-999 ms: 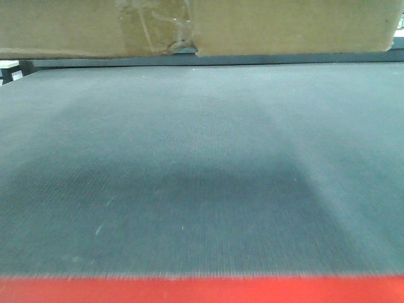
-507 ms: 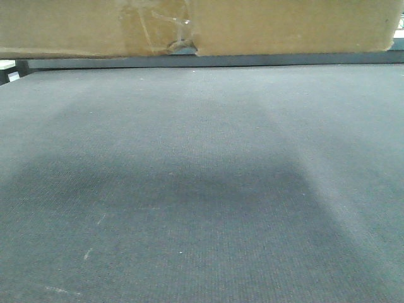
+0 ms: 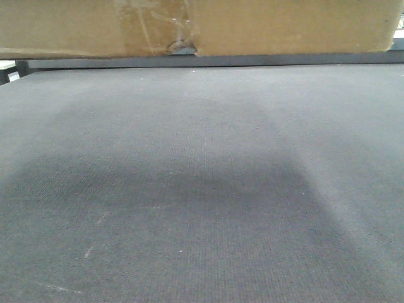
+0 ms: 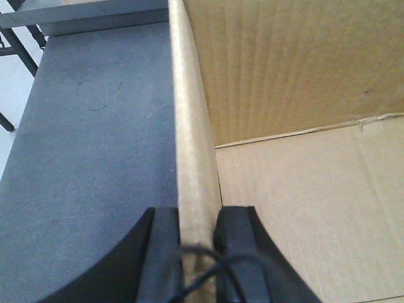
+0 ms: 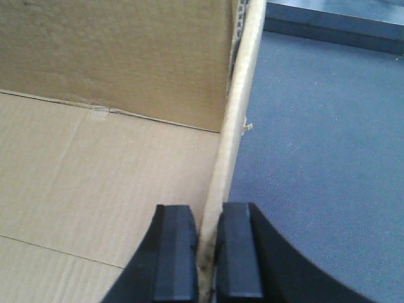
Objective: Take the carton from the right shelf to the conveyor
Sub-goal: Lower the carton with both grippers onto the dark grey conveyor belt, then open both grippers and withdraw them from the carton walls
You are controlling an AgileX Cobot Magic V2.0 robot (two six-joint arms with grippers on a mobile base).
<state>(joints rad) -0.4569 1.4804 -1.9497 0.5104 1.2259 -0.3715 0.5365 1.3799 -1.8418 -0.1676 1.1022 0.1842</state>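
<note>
Warehouse or packing line, wide woven conveyor belt [image 3: 202,189], plain brown shipping carton [image 3: 284,25]

Left hand [image 4: 199,218] showing two matte black fingers [image 4: 165,246], inner faces flat, outer flanks flaring in smooth curves toward base. Thin black cable [image 4: 192,250] looping across lower part of both fingers. Right hand [image 5: 206,214] showing matching pair of black fingers [image 5: 175,252]: squared tips, flat dark-grey faces catching slight sheen, rounded outer shoulders widening downward.
</note>
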